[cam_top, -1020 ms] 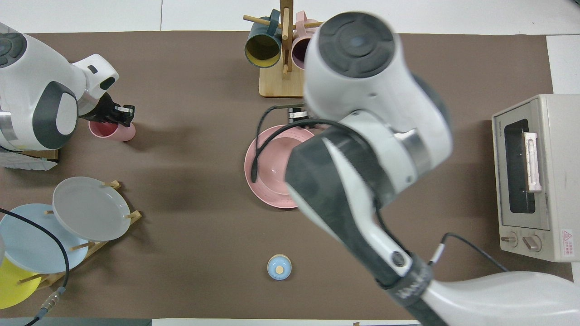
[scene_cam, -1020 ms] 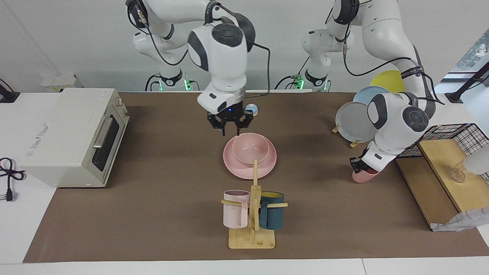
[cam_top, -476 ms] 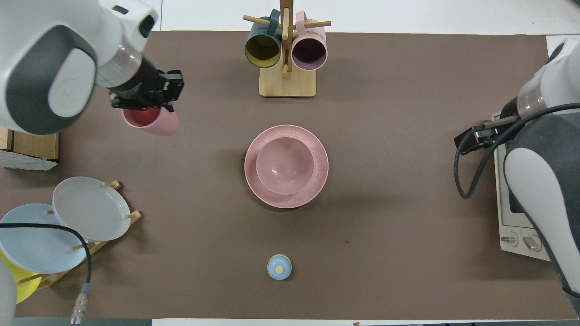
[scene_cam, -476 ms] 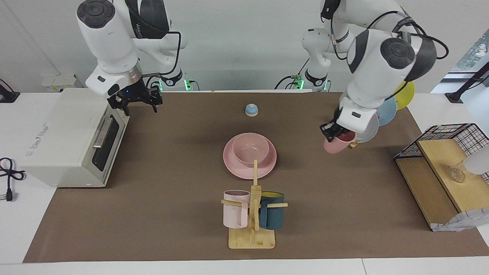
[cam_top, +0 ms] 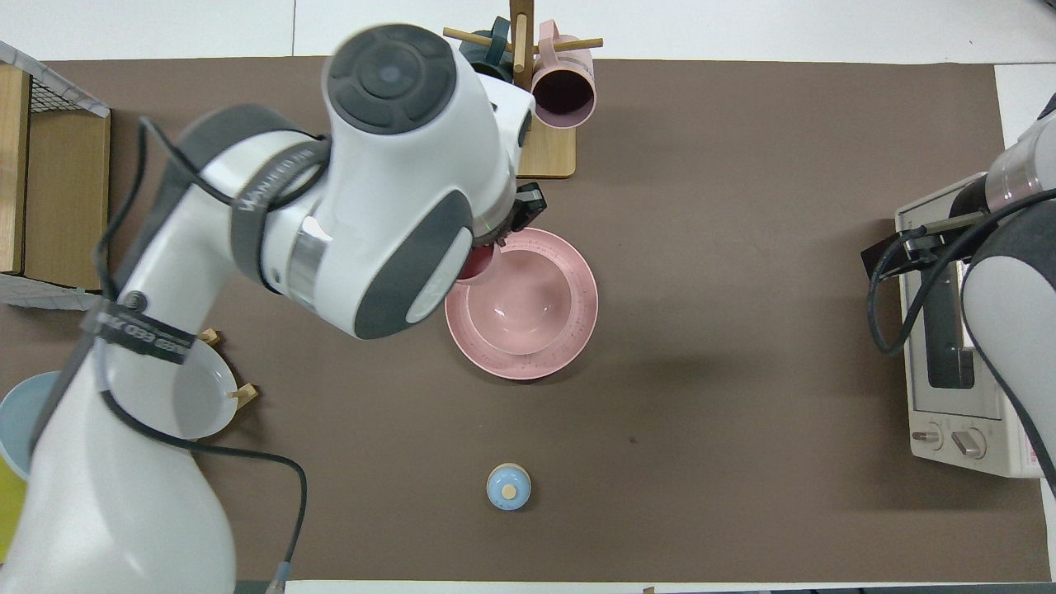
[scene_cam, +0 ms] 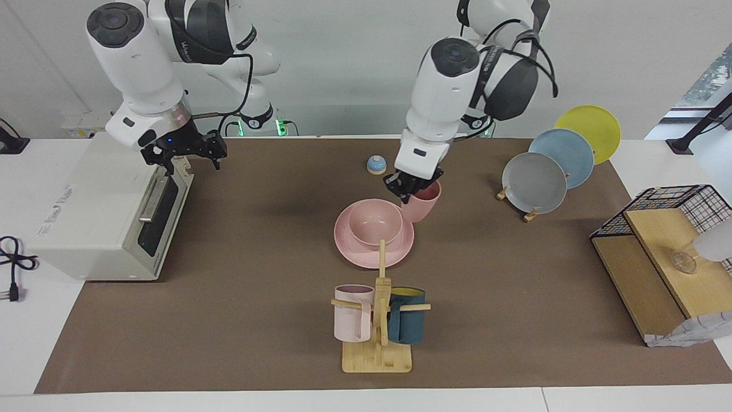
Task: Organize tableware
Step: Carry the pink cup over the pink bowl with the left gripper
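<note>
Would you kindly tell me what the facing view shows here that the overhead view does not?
Only the facing view shows the left end effector gripping the pink cup over the plate's edge. Only the overhead view shows the oven's knobs. Both share the bowl on the plate, the blue lid and the waiting right arm by the oven.

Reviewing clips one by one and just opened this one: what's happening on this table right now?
The left tool holds a pink cup by its rim, over the edge of the pink plate beside the pink bowl that sits on it. Whether the cup touches the plate is unclear. The right tool waits, open, over the toaster oven at the right arm's end of the table.
</note>
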`<act>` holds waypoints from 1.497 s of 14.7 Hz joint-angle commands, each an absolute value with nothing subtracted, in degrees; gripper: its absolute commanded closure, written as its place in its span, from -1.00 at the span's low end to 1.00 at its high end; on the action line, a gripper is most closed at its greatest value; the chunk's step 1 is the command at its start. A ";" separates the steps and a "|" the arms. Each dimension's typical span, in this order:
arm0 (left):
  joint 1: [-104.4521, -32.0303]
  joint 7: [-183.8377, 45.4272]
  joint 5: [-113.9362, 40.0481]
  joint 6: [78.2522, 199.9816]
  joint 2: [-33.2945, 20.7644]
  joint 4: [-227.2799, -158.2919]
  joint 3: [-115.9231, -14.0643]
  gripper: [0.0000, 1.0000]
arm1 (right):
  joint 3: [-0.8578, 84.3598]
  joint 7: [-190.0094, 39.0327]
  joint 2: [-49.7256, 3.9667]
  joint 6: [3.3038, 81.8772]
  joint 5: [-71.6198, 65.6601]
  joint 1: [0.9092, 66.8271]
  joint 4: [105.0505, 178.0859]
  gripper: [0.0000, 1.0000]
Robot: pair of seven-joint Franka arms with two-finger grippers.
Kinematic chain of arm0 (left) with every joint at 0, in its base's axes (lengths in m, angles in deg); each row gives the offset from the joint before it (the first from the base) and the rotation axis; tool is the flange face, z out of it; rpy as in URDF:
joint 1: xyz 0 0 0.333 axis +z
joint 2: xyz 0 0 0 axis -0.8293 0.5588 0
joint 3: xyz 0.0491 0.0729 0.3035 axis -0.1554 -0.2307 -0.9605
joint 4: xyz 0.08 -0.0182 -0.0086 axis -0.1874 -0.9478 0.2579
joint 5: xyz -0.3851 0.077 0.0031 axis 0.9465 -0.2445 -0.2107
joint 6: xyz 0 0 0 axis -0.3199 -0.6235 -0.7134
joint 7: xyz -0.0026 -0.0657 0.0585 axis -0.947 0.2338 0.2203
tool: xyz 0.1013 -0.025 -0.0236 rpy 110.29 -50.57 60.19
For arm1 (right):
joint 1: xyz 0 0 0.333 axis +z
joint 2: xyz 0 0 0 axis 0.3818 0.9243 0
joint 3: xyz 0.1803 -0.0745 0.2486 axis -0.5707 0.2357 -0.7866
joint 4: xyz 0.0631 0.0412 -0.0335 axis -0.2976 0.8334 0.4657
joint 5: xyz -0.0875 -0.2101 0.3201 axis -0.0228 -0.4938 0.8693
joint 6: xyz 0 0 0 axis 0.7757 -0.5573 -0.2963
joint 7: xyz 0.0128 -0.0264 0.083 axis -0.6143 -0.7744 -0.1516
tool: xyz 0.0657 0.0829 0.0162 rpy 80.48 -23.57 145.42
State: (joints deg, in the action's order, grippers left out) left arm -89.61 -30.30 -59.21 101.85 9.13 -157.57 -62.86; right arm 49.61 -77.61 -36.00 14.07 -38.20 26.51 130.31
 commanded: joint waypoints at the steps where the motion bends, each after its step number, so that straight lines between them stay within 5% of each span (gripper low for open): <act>1: -91.35 -27.70 -58.92 106.45 8.28 -162.51 -64.07 1.00 | 49.39 -76.63 -37.34 16.31 -36.91 24.47 132.48 -1.00; 16: -94.26 -26.02 -59.36 113.32 12.68 -167.70 -64.07 1.00 | 49.13 -76.98 -38.92 15.87 -35.86 22.53 133.18 -1.00; 17: -94.17 -26.20 -59.97 112.97 12.68 -167.35 -64.07 0.17 | 49.04 -76.81 -38.84 15.61 -35.77 21.92 133.09 -1.00; 18: -94.17 -26.46 -61.10 112.53 12.59 -167.17 -64.07 -0.99 | 49.04 -76.72 -38.84 15.52 -35.77 21.57 133.09 -1.00; 22: -91.20 -29.52 -61.47 106.66 6.55 -167.00 -64.59 -1.00 | 49.04 -76.54 -38.84 14.91 -35.77 21.39 132.83 -1.00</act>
State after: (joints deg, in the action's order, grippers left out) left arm -93.08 -27.20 -60.76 110.75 12.32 -165.82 -63.80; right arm 49.68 -77.61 -37.81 14.45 -36.97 22.64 131.57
